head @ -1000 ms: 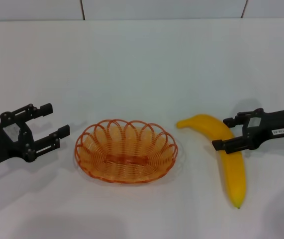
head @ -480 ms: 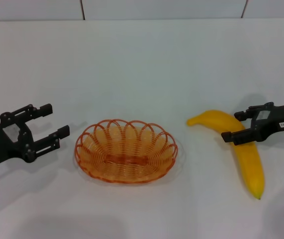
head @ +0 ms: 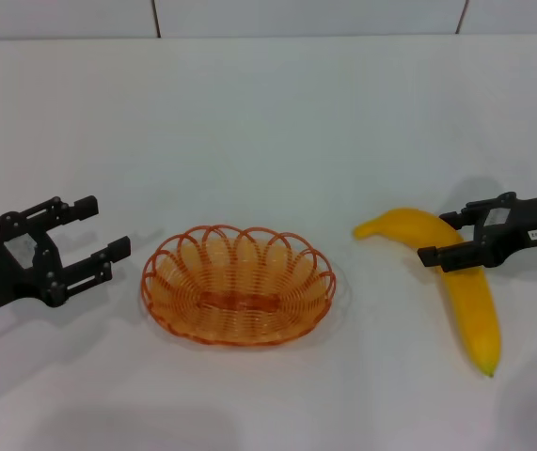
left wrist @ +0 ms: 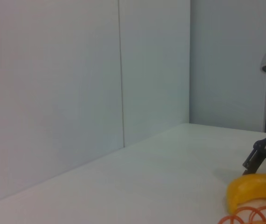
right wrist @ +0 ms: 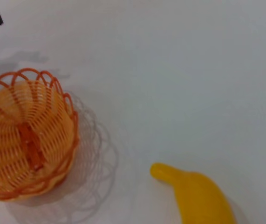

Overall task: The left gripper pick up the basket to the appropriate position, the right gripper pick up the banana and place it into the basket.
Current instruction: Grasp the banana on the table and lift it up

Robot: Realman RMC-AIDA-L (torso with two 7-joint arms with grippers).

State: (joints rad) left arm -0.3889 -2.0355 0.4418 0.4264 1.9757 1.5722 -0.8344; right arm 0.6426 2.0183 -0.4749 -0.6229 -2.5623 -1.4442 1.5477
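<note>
on the right, the right gripper [head: 449,237] jaws clamp the banana [head: 464,291]; left gripper [head: 94,240] jaws wide beside the basket [head: 238,284].

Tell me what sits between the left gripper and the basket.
Nothing: in the head view only bare white table separates the open left gripper from the basket, which it does not touch.
</note>
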